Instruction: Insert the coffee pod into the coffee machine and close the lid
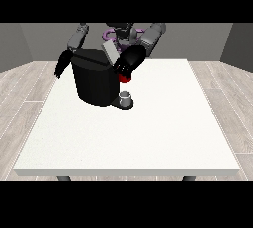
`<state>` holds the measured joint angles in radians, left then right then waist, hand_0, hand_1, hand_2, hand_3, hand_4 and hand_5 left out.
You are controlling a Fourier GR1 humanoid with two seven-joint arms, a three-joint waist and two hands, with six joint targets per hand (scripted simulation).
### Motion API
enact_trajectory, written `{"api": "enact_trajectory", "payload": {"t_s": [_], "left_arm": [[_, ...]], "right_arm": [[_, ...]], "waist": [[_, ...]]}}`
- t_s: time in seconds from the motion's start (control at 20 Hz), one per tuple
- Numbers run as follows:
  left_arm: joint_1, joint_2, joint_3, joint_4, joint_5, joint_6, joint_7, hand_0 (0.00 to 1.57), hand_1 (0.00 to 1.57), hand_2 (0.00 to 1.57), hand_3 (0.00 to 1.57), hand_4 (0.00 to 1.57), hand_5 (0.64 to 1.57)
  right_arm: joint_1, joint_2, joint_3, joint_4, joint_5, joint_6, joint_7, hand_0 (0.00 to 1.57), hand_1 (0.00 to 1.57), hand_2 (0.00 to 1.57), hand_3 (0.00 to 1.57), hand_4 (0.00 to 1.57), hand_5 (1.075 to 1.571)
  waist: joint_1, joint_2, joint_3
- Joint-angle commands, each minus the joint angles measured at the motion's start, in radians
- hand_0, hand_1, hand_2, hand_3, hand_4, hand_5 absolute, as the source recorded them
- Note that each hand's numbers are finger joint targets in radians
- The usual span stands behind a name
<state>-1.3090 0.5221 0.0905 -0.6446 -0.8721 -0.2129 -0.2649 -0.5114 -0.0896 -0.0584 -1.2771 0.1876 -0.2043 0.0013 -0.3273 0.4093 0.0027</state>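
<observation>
Coffee machine (pixel 94 81), front view: black boxy body on the far left part of the white worktop (pixel 148 138), its grey lid (pixel 110 52) tilted up, so not closed. Robot hand at the view's right (pixel 129 61) sits right at the machine's upper right corner, just beside the raised lid; it reads as a dark lump, fingers look curled, but I cannot tell whether it has hold of anything. A red thing at the machine (pixel 124 78) shows just under that robot hand. A small grey thing (pixel 126 95) stands on the machine's base plate at lower right, below the hand; cannot tell it for the pod, more likely a cup. Pod itself not plainly visible. Robot hand at the view's left (pixel 62 64) hangs off the machine's left side, fingers pointing down, apparently straight, holding nothing. Judgement: the right-of-view hand is nearer to the lid and the opening, so the insert and lid push would fall to it, moving down and toward the view's right.
</observation>
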Motion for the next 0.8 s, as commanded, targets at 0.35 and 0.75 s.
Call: {"api": "enact_trajectory", "payload": {"t_s": [0.35, 0.75], "left_arm": [[-0.008, 0.02, -0.009, 0.053, -0.046, 0.011, 0.008, 0.0, 0.0, 0.59, 0.46, 0.0, 1.571], [0.027, -0.012, -0.014, 0.05, -0.051, 0.0, 0.018, 0.0, 0.0, 0.33, 0.23, 0.0, 1.571]], "right_arm": [[-0.022, 0.013, 0.029, -0.022, 0.034, -0.017, 0.102, 0.0, 0.0, 0.0, 0.0, 0.0, 1.571], [0.068, 0.034, 0.03, 0.011, 0.005, 0.006, 0.022, 0.0, 0.0, 0.0, 0.0, 0.0, 1.571]], "waist": [[-0.006, -0.042, -0.0027], [0.02, -0.097, -0.0021]]}}
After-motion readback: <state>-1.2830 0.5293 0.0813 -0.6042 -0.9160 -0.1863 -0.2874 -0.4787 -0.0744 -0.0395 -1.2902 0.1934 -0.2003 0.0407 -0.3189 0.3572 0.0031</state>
